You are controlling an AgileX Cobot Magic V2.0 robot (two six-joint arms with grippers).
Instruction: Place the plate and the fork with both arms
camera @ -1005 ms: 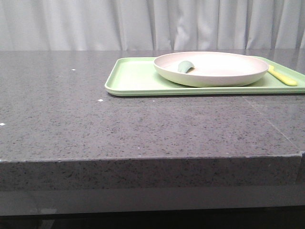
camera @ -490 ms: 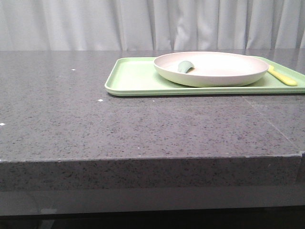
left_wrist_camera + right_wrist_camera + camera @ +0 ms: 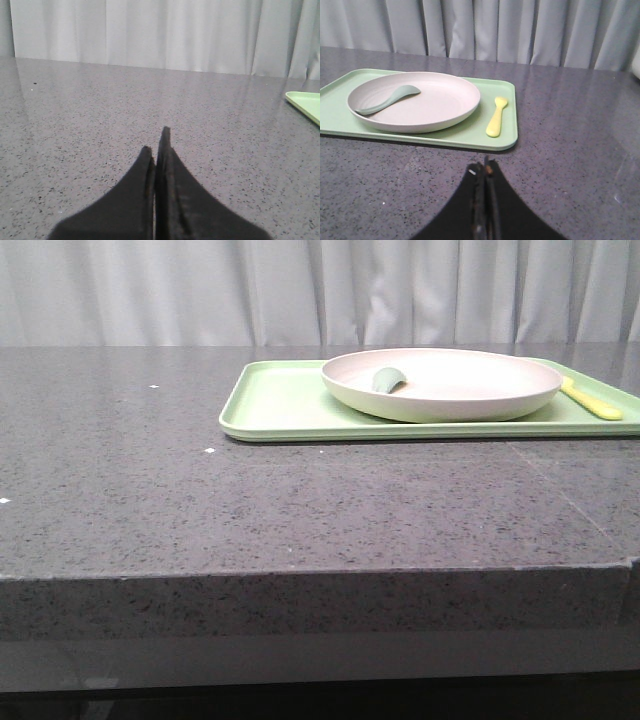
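Observation:
The cream-pink plate (image 3: 445, 385) sits on the light green tray (image 3: 280, 405) at the back right of the table; it also shows in the right wrist view (image 3: 420, 102). The pale yellow fork (image 3: 592, 400) lies on the tray just right of the plate, and shows in the right wrist view (image 3: 496, 117). My right gripper (image 3: 484, 167) is shut and empty, over bare table short of the tray's near edge. My left gripper (image 3: 156, 142) is shut and empty, over bare table left of the tray corner (image 3: 305, 102). Neither gripper shows in the front view.
A grey-green spoon-like utensil (image 3: 388, 379) lies in the plate, also seen in the right wrist view (image 3: 387, 98). The grey speckled table (image 3: 200, 500) ends at a front edge near me. A pale curtain (image 3: 300, 290) hangs behind the table.

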